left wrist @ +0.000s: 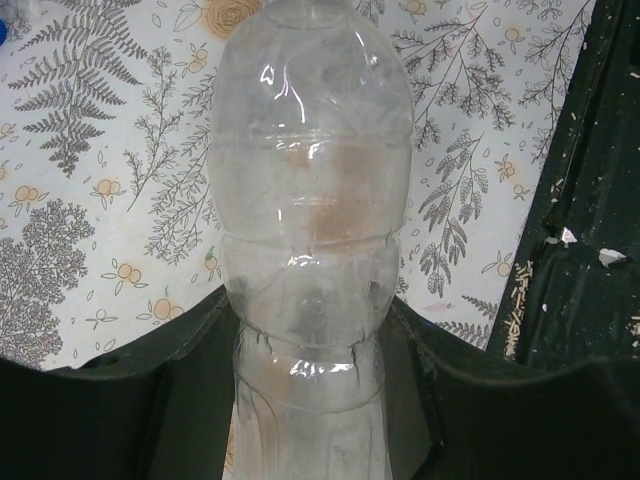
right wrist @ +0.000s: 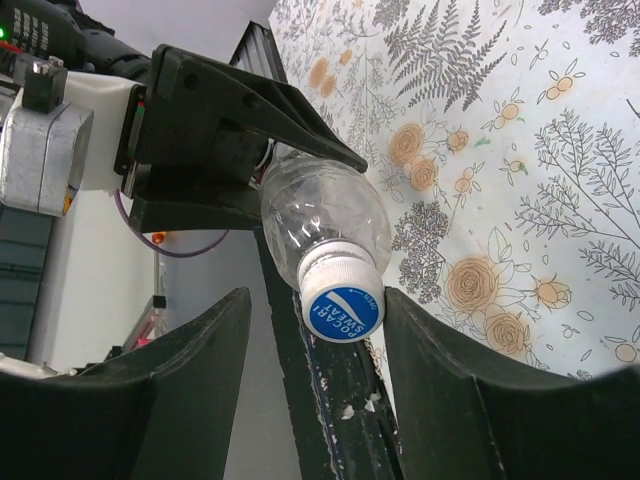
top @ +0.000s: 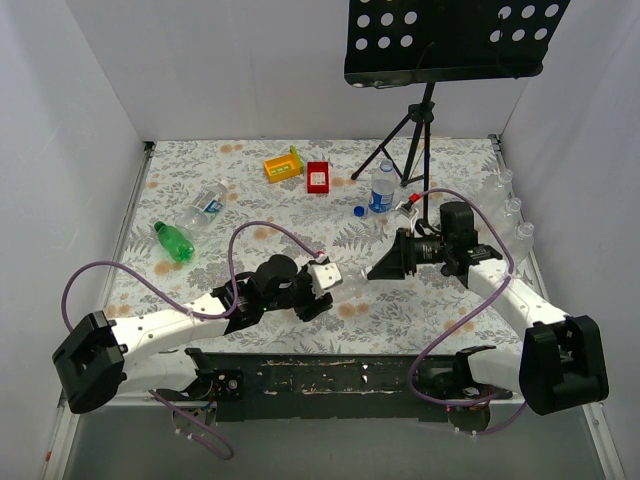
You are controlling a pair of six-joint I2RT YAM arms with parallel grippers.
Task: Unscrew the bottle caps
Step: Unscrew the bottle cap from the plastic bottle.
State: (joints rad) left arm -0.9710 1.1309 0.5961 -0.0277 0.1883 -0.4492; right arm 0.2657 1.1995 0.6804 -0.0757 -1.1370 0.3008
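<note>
My left gripper (top: pixel 322 279) is shut on a clear, label-free bottle (top: pixel 345 283) and holds it off the table, neck pointing right. In the left wrist view the bottle (left wrist: pixel 312 210) fills the middle, its lower body pinched between the black fingers (left wrist: pixel 190 400). Its white cap with a blue top (right wrist: pixel 343 305) sits between the jaws of my right gripper (right wrist: pixel 318 305). The right finger (right wrist: pixel 440 370) touches the cap's side. The left finger (right wrist: pixel 190 380) stands a clear gap away, so this gripper is open around the cap.
A green bottle (top: pixel 174 241) and a clear one (top: pixel 205 205) lie at the left. An upright blue-labelled bottle (top: pixel 383 187) stands by a loose blue cap (top: pixel 359 211). Yellow (top: pixel 283 165) and red (top: pixel 318 177) boxes sit at the back. A tripod stand (top: pixel 420 120) rises behind, and more bottles (top: pixel 510 215) line the right wall.
</note>
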